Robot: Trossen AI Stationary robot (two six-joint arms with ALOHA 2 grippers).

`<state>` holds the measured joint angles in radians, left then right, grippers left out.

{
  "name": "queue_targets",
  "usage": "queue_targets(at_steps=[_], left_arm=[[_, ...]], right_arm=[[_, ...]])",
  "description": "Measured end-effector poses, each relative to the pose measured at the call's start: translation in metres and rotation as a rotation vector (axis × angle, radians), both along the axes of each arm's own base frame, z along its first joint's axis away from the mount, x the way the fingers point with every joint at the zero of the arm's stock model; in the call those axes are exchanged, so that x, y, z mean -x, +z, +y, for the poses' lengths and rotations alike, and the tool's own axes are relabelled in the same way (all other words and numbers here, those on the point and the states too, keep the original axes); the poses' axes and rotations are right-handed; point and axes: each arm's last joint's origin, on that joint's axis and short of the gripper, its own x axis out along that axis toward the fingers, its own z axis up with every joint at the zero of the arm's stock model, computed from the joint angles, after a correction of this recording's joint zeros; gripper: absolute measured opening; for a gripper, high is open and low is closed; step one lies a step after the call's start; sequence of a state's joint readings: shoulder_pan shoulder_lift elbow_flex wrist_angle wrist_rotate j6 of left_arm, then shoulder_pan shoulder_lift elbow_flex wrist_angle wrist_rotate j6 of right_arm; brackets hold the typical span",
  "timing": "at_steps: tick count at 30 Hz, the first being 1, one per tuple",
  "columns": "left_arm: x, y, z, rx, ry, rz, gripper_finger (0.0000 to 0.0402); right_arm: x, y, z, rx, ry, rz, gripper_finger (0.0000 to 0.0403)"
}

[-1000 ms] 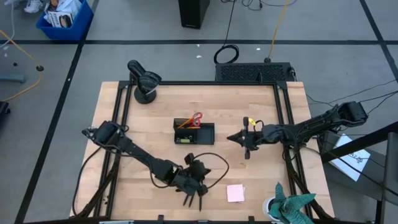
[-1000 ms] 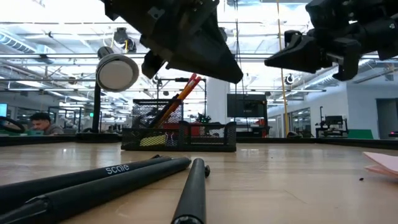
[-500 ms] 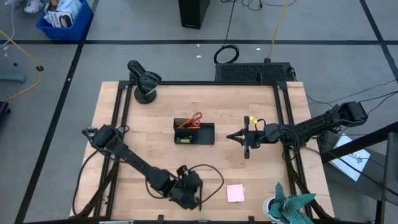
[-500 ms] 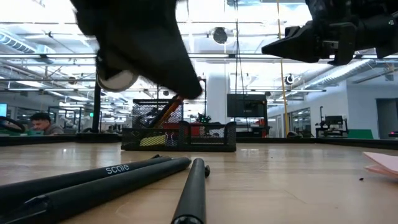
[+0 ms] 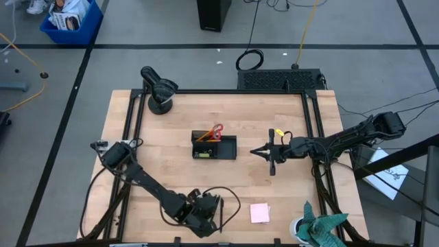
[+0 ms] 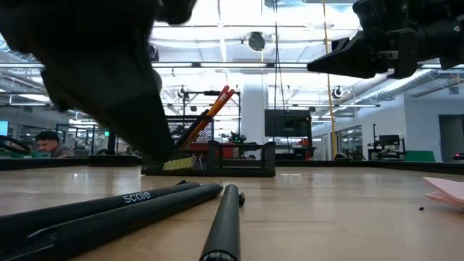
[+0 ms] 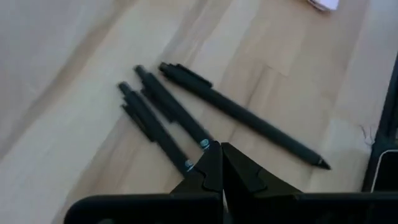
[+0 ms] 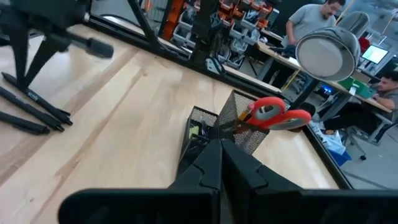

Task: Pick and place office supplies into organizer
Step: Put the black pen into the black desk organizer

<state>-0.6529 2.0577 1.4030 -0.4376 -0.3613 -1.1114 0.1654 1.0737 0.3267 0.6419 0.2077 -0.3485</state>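
Overhead and table-level views of a two-arm cell partway through filling the organizer (image 5: 214, 147), a black mesh tray near the centre of the wooden table (image 5: 288, 192). Already standing in its tall compartment are the red-handled scissors (image 8: 273, 115) and an orange pencil (image 6: 206, 116), both leaning; a yellow piece (image 6: 177, 164) shows low in the tray through the mesh.

Left to place: three black pens (image 7: 186, 118) lying side by side on the table near its front edge, and the pink sticky-note pad (image 5: 260, 213) lying flat to their right, well apart from the organizer. No clips can be made out.

The left end effector (image 7: 217, 163) hangs just over the pens with its fingertips pressed together and holding nothing; its wrist view shows the tips above the nearer ends of two pens. Judged from this, the pen pick has not yet been made, and the fingers would need to spread before one pen could be taken from its neighbours.

The right end effector (image 5: 255, 151) hovers beside the organizer on its right, pointing toward it, fingertips likewise together and empty.

A round black device (image 5: 159, 90) on a stand sits at the table's back-left corner; a teal thing with a white pot stands at the front-right corner.
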Motion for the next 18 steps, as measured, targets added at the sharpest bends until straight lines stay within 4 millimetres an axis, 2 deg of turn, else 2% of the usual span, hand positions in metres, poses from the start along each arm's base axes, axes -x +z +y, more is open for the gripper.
queue_targets(at_steps=[5, 13, 18], left_arm=[[-0.004, -0.015, -0.001, 0.009, 0.006, 0.027, 0.0001], [-0.003, -0.018, 0.000, -0.016, 0.036, 0.025, 0.0000], [0.005, -0.021, 0.005, -0.031, 0.126, 0.106, 0.0000]], right_arm=[[0.000, 0.001, 0.000, 0.007, 0.001, -0.005, 0.0000], [0.000, 0.002, 0.000, 0.012, 0.003, -0.022, 0.0000], [-0.001, 0.003, 0.000, -0.043, 0.006, -0.032, 0.0000]])
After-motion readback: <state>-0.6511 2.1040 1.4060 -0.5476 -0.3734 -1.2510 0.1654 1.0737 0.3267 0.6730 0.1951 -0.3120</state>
